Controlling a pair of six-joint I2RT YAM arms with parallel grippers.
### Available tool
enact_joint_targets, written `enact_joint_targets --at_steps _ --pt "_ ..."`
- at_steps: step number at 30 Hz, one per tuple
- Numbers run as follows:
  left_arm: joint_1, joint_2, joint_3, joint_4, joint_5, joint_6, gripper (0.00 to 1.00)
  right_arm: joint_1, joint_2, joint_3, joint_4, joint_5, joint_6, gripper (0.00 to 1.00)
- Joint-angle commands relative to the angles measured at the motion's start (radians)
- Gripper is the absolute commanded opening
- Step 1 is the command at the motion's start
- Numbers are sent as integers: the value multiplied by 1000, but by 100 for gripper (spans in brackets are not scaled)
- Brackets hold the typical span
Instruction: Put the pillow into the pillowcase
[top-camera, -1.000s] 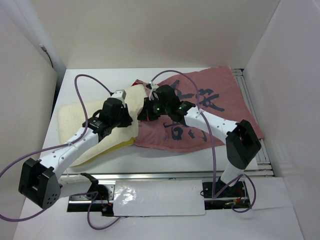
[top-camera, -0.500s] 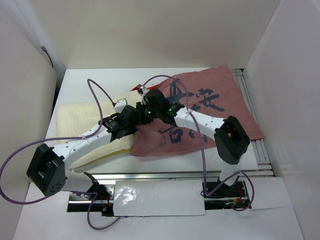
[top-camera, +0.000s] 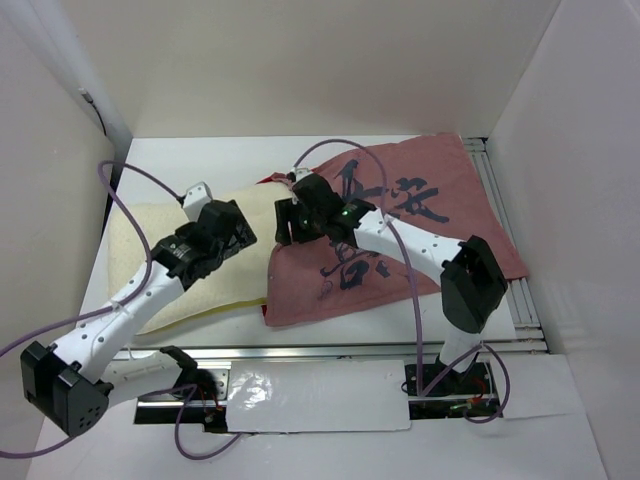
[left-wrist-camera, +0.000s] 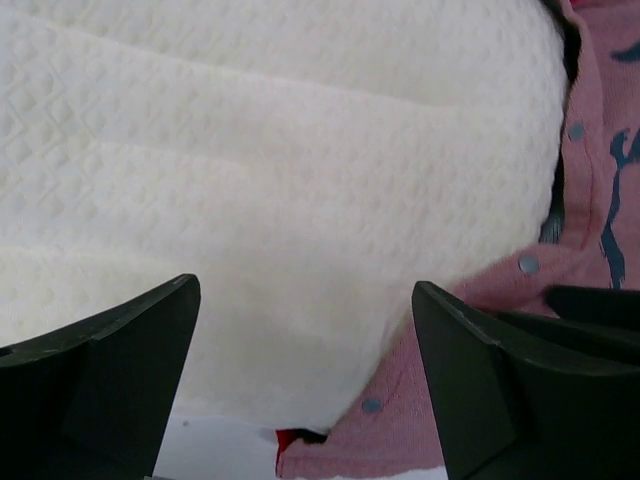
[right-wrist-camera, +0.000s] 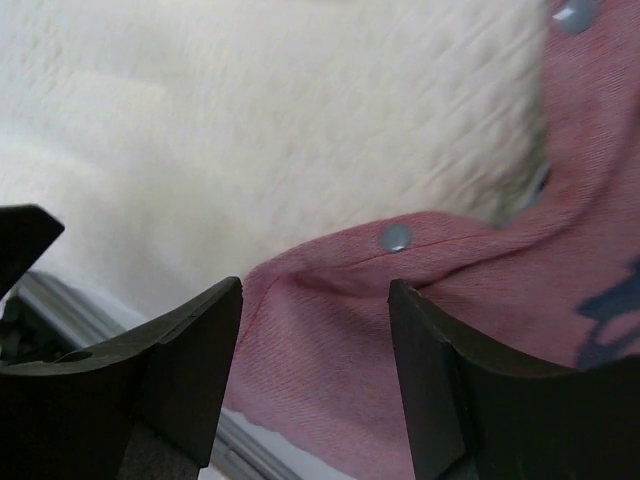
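Observation:
The cream-white pillow lies at the left, its right end meeting the mouth of the dull pink pillowcase with dark calligraphy. My left gripper hovers open over the pillow's right half; in the left wrist view the gripper has plush pillow between its wide jaws and the snap-studded hem curving round the pillow's end. My right gripper is open just above the pillowcase's mouth edge; in the right wrist view the gripper frames the loose pink hem, with the pillow behind it.
White walls close in the table on three sides. An aluminium rail runs along the front edge and slats along the right. Purple cables loop above both arms. Red lining shows at the pillowcase's lower corner.
Both grippers were shut at the pillowcase mouth and are now open, having let go of the fabric. The left arm has drawn back to the left over the pillow.

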Motion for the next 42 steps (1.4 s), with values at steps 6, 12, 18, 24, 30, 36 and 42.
enact_joint_targets --at_steps 6,12,18,24,30,36,42 --pt "173 249 97 261 189 302 100 -86 92 276 -113 190 -189 67" --pt "242 452 194 327 333 365 100 -131 259 420 -46 157 -398 62" --pt "252 555 206 398 381 389 88 -151 408 585 -86 155 -423 57" --pt "252 610 177 417 429 399 21 -151 477 638 -86 290 -384 19" --pt "252 594 152 448 407 412 0 -88 427 638 -67 413 -384 4" --pt "242 457 67 604 458 422 0 -28 393 685 -148 346 -337 3" --pt "207 350 54 741 565 378 0 -28 343 711 -152 5 -202 0"
